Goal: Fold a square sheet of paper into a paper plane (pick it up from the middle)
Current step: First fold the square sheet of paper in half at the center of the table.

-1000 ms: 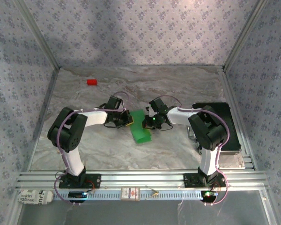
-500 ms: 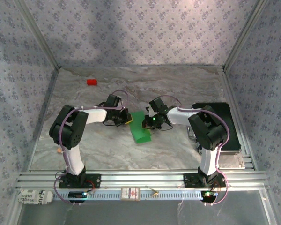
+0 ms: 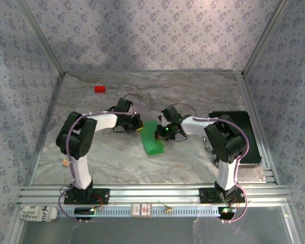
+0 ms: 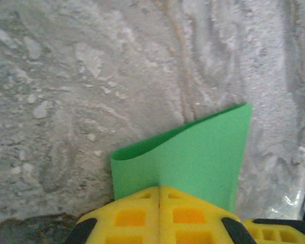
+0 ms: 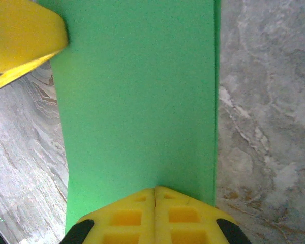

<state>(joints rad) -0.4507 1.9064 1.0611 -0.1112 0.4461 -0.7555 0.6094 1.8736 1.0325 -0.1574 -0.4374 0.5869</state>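
- Left gripper [image 4: 159, 189]: jaws are closing fully on one end of the green paper [image 4: 193, 157], and the sheet is coming out from between the yellow fingers [image 4: 134, 216].
- Right gripper [image 5: 154, 189]: jaws are nearly meeting, with a very thin gap, and the tips are sitting at the near edge of the paper. I cannot tell whether they are pinching it or only pressing on it.
- Table [image 3: 107, 157]: this marbled top is carrying the paper [image 3: 152, 140] near its middle, between the two grippers [image 3: 137, 126] [image 3: 160, 133].
- Green paper [image 5: 137, 101]: it is lying as a doubled strip. In the left wrist view one long side is standing open as a soft loop, not a crease.
- Handling note: the step in hand is likely flattening that fold. The grip probably needs holding firm while the layers are lined up edge to edge. The loop is best pressed down slowly, since thin paper is liable to skew or tear if the two ends are pulled apart.
- Red block [image 3: 99, 89]: it is sitting well apart at the far left and is playing no part.
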